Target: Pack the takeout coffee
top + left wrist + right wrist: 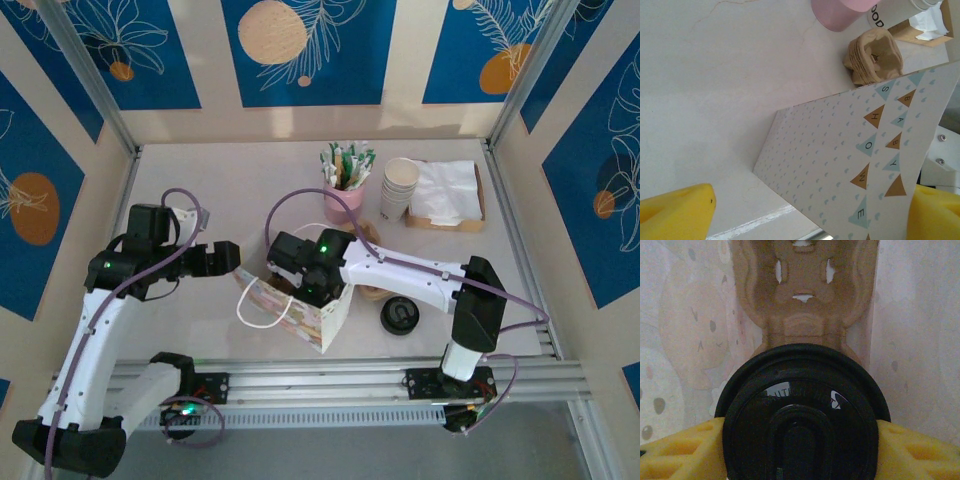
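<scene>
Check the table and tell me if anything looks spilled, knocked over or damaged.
Nothing looks spilled or damaged. The brown cardboard cup tray sits upright beside the pink cup, beyond the gift bag. The takeout coffee has its lid on.

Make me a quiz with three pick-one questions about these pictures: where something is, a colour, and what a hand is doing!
1. Where is the small paper coffee cup with the round black plastic lid?
A) on the floor
B) in the right hand, above the brown cardboard cup tray
C) on the wall
2. What colour is the round cup holding the sticks?
A) green
B) black
C) pink
3. What is the left hand doing?
A) open, holding nothing
B) squeezing a lid
C) gripping a straw
Answers: B, the right hand's yellow pads press both sides of the lid; C, it looks pink; A, the left hand's yellow pads stand wide apart.
</scene>
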Tool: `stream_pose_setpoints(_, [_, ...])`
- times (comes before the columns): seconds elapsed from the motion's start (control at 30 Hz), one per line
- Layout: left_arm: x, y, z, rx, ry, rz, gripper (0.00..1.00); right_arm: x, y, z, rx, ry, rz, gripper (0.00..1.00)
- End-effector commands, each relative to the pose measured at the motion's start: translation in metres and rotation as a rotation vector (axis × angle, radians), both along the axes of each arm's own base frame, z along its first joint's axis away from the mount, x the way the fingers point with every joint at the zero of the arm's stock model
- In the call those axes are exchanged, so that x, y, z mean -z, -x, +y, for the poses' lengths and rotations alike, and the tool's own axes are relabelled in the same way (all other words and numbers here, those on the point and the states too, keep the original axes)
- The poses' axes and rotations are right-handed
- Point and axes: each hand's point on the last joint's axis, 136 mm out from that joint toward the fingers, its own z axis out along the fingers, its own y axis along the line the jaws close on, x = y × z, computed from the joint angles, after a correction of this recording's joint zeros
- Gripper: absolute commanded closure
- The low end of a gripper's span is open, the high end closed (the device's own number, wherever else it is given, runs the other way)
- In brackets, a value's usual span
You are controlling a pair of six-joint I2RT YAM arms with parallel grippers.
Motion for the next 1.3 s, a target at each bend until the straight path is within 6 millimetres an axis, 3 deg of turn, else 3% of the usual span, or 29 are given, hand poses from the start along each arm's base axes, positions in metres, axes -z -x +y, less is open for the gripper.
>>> stream_pose_setpoints(0.0, [0.010,0.006,0.003,-0.001,-0.028,0.039,0.09,0.029,0.019,-0.022,0.002,0.129,0.077,0.40])
stream_pose_setpoints(0.5, [0.011,0.005,0.004,-0.005,-0.037,0.040,0.09,0.063,0.027,-0.033,0.007,0.224,0.134,0.40])
stream_pose_setpoints(0.67, [0.011,0.005,0.004,-0.007,-0.037,0.041,0.09,0.065,0.031,-0.030,0.008,0.212,0.158,0.40])
stream_pose_setpoints(0.93, [0.012,0.004,0.003,-0.006,-0.039,0.044,0.09,0.053,0.027,-0.022,0.013,0.164,0.140,0.39])
stream_pose_setpoints(1.27, [0.013,0.006,0.002,-0.006,-0.030,0.045,0.09,0.014,0.014,-0.008,0.024,0.064,0.069,0.34])
